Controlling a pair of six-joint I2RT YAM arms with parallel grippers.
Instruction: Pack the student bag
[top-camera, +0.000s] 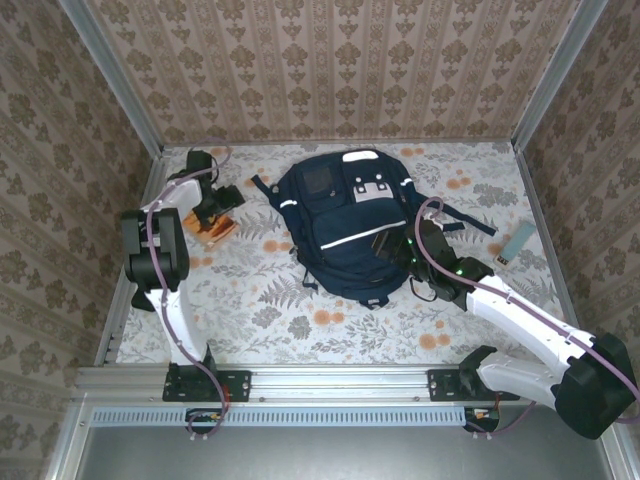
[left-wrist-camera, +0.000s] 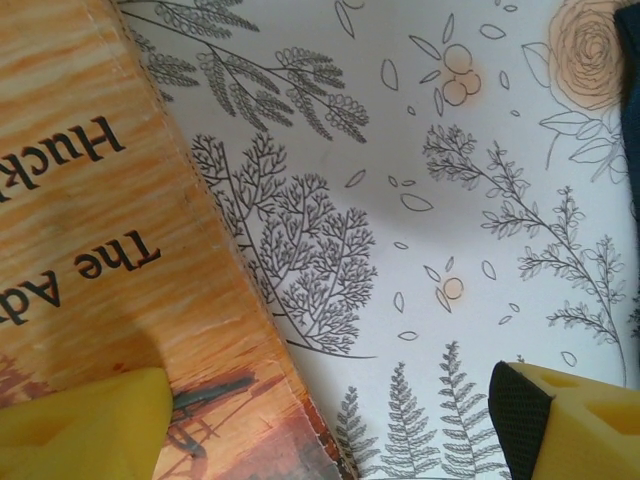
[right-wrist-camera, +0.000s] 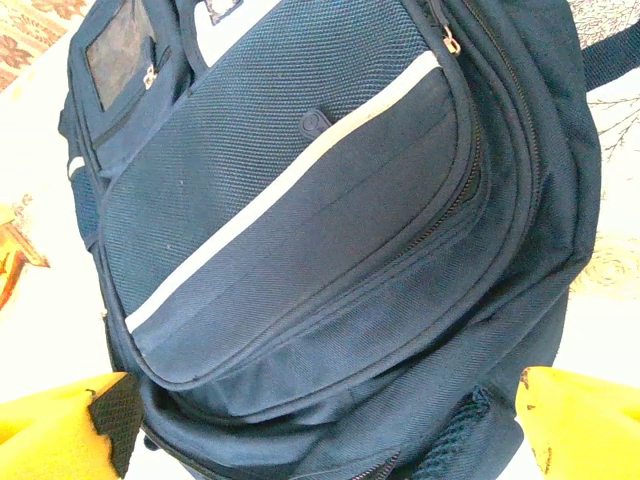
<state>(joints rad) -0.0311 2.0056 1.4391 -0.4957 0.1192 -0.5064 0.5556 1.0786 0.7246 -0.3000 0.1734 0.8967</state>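
Backpack (top-camera: 345, 225): navy blue, with a white stripe (right-wrist-camera: 290, 190) across the front and grey-white patches (top-camera: 370, 188) near the top. Tablecloth (top-camera: 300, 310): white, printed with grey line-drawn ferns and leaves and pale orange flowers. Book (left-wrist-camera: 100, 250): orange wood-grain cover, dark lettering. Walls (top-camera: 330, 60): beige wallpaper, repeating brown floral motif. Left gripper (left-wrist-camera: 330, 410) and right gripper (right-wrist-camera: 320, 425): yellow fingers, black pads. Arms (top-camera: 520, 310): black and white sections
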